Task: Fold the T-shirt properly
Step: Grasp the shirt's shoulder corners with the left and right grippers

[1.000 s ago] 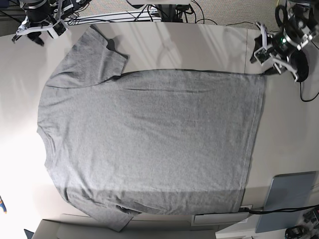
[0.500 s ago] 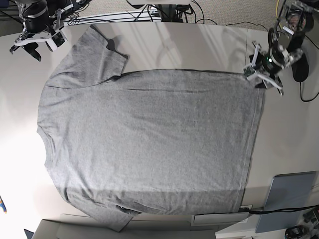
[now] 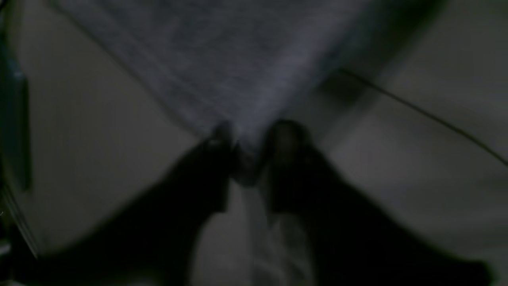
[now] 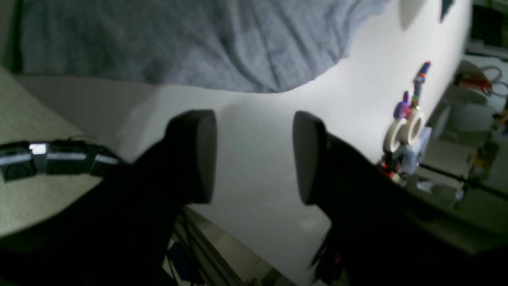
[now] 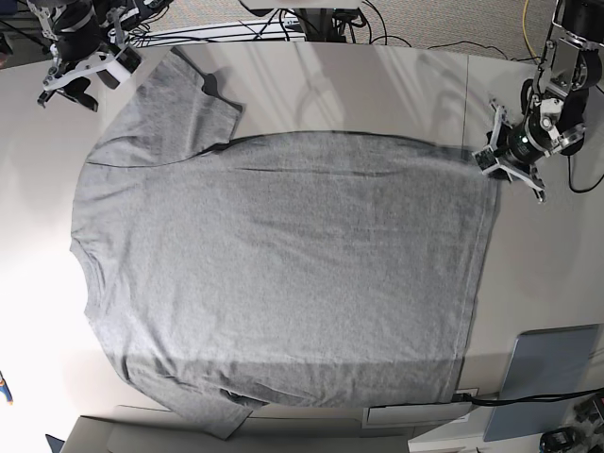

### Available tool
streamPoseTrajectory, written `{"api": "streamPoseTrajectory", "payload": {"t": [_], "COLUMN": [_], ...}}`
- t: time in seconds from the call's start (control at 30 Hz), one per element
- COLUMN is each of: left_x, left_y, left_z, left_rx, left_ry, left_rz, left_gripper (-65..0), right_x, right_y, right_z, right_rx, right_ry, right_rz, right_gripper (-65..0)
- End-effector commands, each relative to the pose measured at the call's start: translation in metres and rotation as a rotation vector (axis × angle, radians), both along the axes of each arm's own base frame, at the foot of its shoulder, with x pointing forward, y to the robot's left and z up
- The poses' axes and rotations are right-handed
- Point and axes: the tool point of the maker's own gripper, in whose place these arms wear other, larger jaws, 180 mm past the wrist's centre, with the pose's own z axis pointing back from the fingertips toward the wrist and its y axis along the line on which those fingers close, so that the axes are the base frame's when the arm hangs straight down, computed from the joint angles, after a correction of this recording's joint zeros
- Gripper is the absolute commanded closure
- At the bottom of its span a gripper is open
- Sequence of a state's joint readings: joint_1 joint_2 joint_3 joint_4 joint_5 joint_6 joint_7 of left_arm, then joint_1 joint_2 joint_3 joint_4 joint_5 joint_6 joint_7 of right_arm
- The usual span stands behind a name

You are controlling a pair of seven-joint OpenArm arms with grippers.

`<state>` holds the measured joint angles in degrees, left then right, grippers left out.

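The heather-grey T-shirt (image 5: 283,274) lies spread flat on the table (image 5: 377,85), plain side up, neck to the left and hem to the right. My left gripper (image 5: 512,154) is at the hem's far right corner. In the dark, blurred left wrist view the left gripper (image 3: 250,135) straddles the tip of that corner of the shirt (image 3: 222,51), jaws a narrow gap apart. My right gripper (image 5: 80,75) hovers open and empty beyond the far sleeve. In the right wrist view the right gripper (image 4: 254,155) is over bare table, short of the shirt's edge (image 4: 178,43).
A flat grey-blue pad (image 5: 552,373) lies at the near right corner. Cables run along the table's far edge (image 5: 283,24). Tape rolls and small coloured items (image 4: 403,133) stand at the table's edge in the right wrist view.
My left gripper has come down towards the hem corner. My right gripper has shifted slightly near the far sleeve. The shirt lies as before.
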<state>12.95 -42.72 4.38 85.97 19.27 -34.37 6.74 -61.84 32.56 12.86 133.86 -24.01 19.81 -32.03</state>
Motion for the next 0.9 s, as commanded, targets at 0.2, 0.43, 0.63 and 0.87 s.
{"api": "streamPoseTrajectory", "payload": {"t": [0.2,0.43,0.63,0.87], "left_x": [-0.025,-0.028,-0.028,-0.028], "left_y": [0.005,-0.007,-0.008,-0.008], "left_z": [-0.015,-0.022,-0.022,-0.022], "left_rx": [0.042,0.030,0.033,0.032], "left_ry": [0.106,0.108,0.107,0.107], "left_rz": [-0.026,-0.027,-0.028,-0.028], "left_gripper": [0.0,0.0,0.0,0.0], "right_x": [0.009,0.020,0.039,0.063], "right_y": [-0.026,-0.032,-0.015,-0.003], "right_z": [-0.024,-0.064,-0.090,-0.114], "right_rx": [-0.131,-0.238,-0.213,-0.206], "right_ry": [0.056,0.128,0.134,0.141], "right_rz": [0.101,0.209,0.252,0.280], "right_gripper": [-30.5,-30.5,-30.5,-30.5]}}
